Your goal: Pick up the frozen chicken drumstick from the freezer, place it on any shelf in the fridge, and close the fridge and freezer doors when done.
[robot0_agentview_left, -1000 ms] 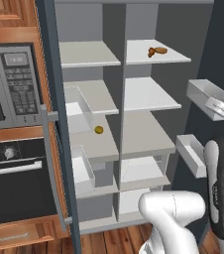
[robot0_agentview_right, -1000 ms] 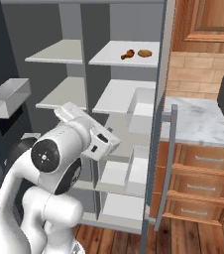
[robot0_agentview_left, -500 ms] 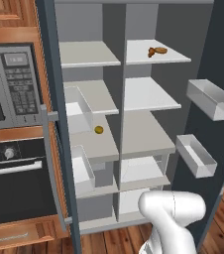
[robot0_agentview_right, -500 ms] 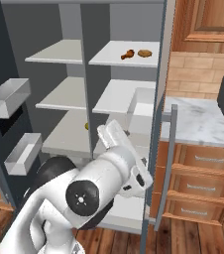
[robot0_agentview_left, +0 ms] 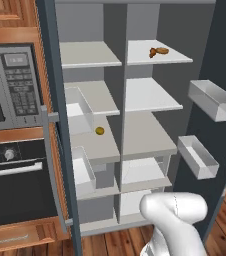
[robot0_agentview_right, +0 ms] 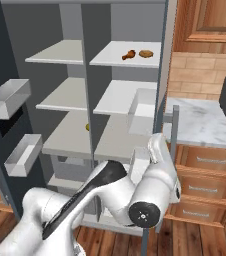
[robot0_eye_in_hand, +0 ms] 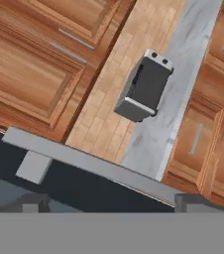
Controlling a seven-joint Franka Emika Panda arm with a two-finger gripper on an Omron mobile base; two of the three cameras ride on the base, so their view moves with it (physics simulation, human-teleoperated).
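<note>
The frozen chicken drumstick (robot0_agentview_left: 155, 51) (robot0_agentview_right: 128, 54) lies on the top shelf (robot0_agentview_left: 177, 59) of the fridge, the right-hand half, next to a tan-orange oval food item (robot0_agentview_left: 163, 50) (robot0_agentview_right: 145, 53). The freezer (robot0_agentview_left: 87, 100) on the left holds a small yellow ball (robot0_agentview_left: 99, 131). Both doors stand open. My gripper (robot0_eye_in_hand: 114, 203) is open with nothing between its fingertips (robot0_eye_in_hand: 34, 201). It is close to the fridge door's grey bar handle (robot0_eye_in_hand: 94, 163) (robot0_agentview_right: 175, 130). My arm (robot0_agentview_right: 135, 195) bends up toward that door's edge.
Clear bins hang on the fridge door (robot0_agentview_left: 216, 99) and the freezer door (robot0_agentview_right: 7, 97). A black oven and microwave (robot0_agentview_left: 15, 100) stand left of the unit. To the right is a marble counter (robot0_agentview_right: 205, 132) with a dark toaster (robot0_eye_in_hand: 143, 89), and wooden drawers (robot0_agentview_right: 210, 165) sit below it.
My arm has swung from the left side across to the fridge door on the right and dropped out of the left base view except for its base link. The gripper stayed open.
</note>
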